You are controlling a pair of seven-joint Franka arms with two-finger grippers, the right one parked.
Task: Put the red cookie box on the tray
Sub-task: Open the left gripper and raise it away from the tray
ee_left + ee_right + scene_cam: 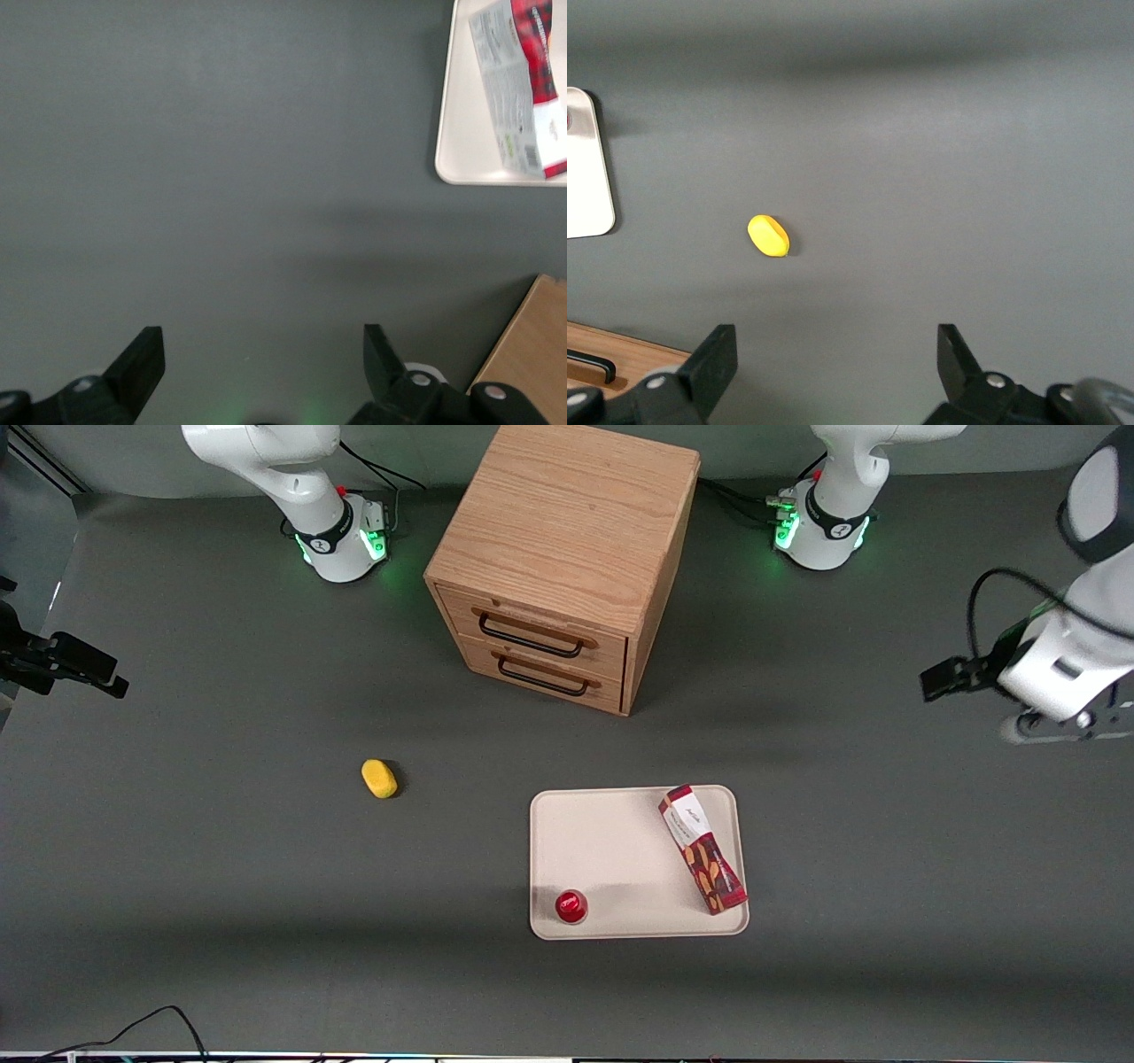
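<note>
Red cookie box lies flat on tray, angled along the tray edge toward working arm's end, one end at tray's corner nearest front cam. Small red cap on same tray, well apart from box. Gripper up over bare surface near working arm's edge, jaws open, nothing btwn them. Yellow obj sits toward parked arm's end.

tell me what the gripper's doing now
Gripper: open, empty, over bare table toward the working arm's end, clear of the tray and box.
</note>
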